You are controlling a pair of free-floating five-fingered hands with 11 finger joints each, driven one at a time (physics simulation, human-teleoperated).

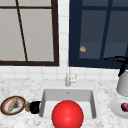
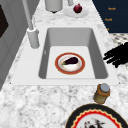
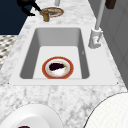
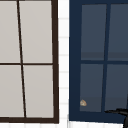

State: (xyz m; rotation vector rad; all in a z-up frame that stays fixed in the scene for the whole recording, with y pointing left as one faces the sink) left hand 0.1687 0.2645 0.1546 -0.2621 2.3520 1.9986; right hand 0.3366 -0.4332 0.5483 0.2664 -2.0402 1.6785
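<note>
Here the red ball [image 1: 67, 114] hides the sink's eggplant plate [image 2: 70, 63], while the left robot hand [image 2: 117, 55] hovers spread, holding nothing.

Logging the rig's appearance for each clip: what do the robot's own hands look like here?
Two plain black, human-shaped hands float with no arms, wrists, sleeves or cables attached. The left hand and the right hand are a flat, matte black all over, with slender fingers and no markings, seams or logos visible.
</note>
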